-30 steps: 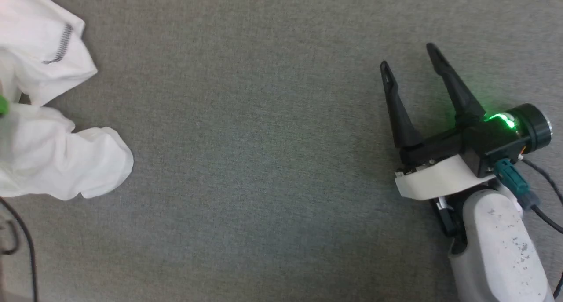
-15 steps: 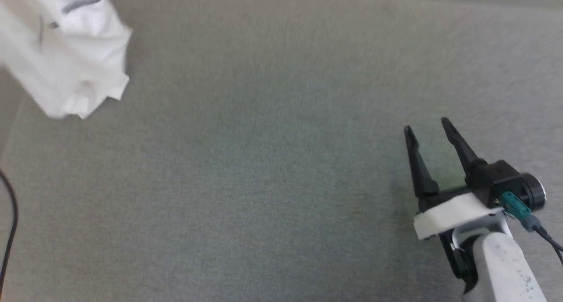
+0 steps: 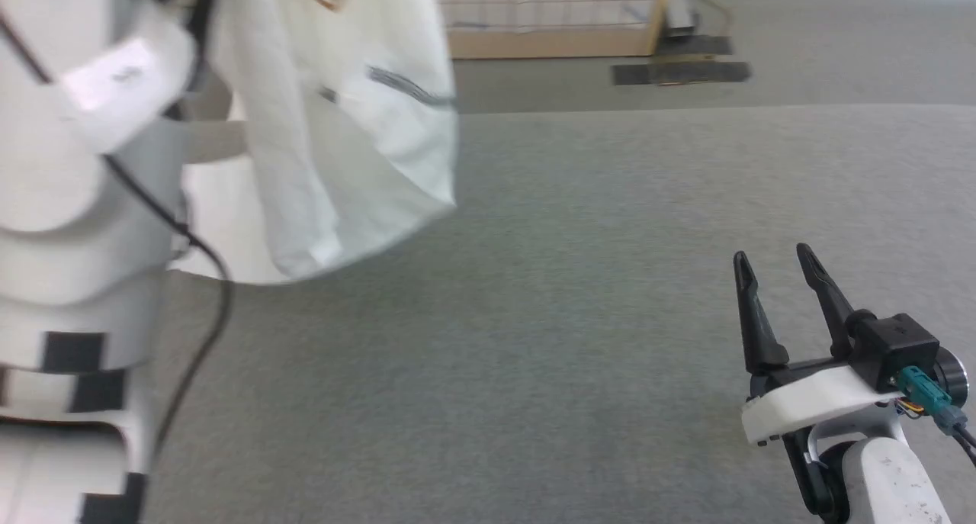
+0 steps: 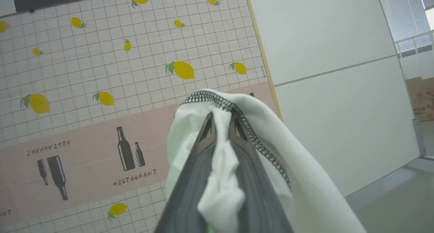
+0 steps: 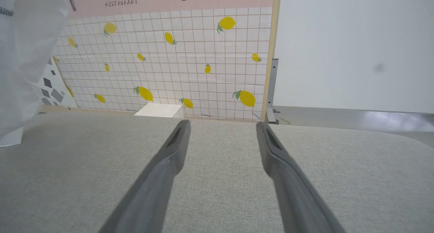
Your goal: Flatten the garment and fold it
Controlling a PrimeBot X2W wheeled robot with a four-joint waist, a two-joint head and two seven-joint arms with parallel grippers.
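The white garment [image 3: 343, 127] hangs in the air at the upper left of the head view, above the grey table, with dark stitching and a brown-edged patch near the top. In the left wrist view my left gripper [image 4: 222, 121] is shut on a bunched fold of the garment [image 4: 220, 189], and a stitched hem drapes over the fingertips. My right gripper [image 3: 774, 261] stands open well above the table at the lower right, with nothing between its fingers. The right wrist view shows its fingers [image 5: 169, 158] spread over the bare cloth and the garment [image 5: 23, 56] hanging at the left edge.
The grey fabric table [image 3: 534, 318] stretches across the middle. My pale left arm [image 3: 69, 204] with a black cable stands at the left. Behind the table's far edge is a lemon-patterned panel [image 5: 169, 56] in a wooden frame, with a small white box [image 5: 159, 110] at its foot.
The head camera has tilted up, so the far table edge and the panel now show. The garment has gone from lying bunched at the left to hanging lifted. The right gripper stays open.
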